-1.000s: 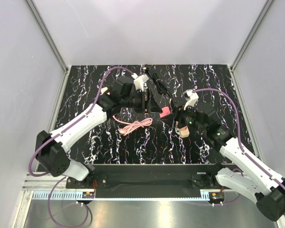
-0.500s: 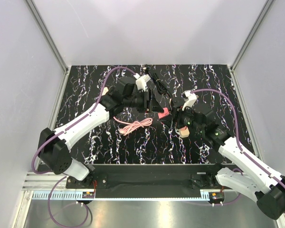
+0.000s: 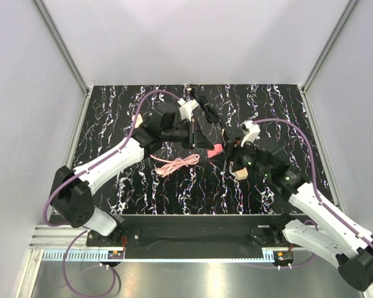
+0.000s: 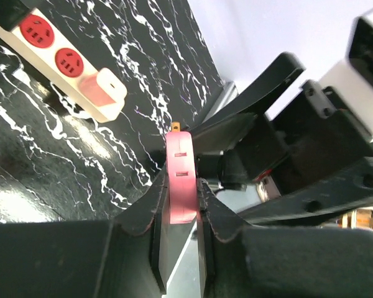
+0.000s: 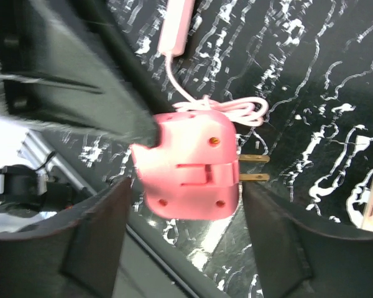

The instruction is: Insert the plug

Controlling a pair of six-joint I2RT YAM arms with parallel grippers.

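Black marbled table [image 3: 112, 112] below, left tool [image 4: 180, 189] clamps pink plug [image 4: 179, 158].

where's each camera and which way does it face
Top external: above and behind the bases, facing down at the table; both arms show.
Left wrist: on the left arm, looking along the left end effector, shut on the pink plug; power strip beyond.
Right wrist: on the right arm, looking at the table past the open right end effector.
Shared: both wrist views show the pink plug.

Power strip [image 4: 68, 62] cut off at top-left edge, lower end of pink plug [image 4: 180, 161] hidden inside left hand [image 4: 181, 195], its upper-left corner behind dark blur in right wrist view.
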